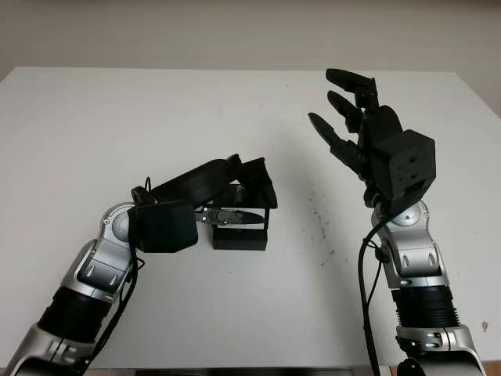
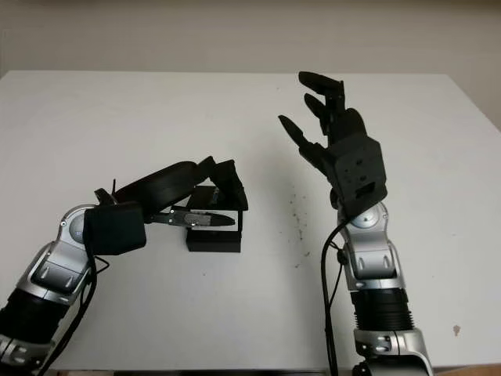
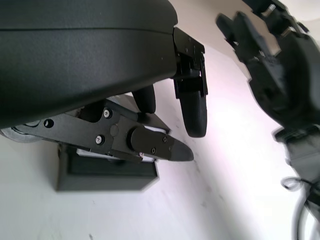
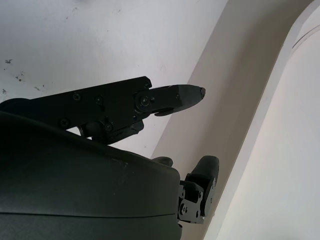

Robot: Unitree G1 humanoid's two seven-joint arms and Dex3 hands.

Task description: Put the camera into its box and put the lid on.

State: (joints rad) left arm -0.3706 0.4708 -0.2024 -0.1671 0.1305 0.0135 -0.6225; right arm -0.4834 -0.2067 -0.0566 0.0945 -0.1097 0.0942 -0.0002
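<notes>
The left hand (image 1: 235, 192) hovers over the black box (image 1: 241, 237) near the middle of the white table (image 1: 117, 117), fingers curled around its top but not plainly gripping. I cannot see whether the camera is inside. The right hand (image 1: 368, 137) is raised toward the right edge, open. Best to lower squarely. The left wrist view shows something pale inside the box.

My workspace, a plain test bench or lab setting: a bare white tabletop (image 1: 156, 117) with small dark scuff marks (image 1: 321, 219), its far edge meeting a blank beige wall (image 1: 235, 31).
</notes>
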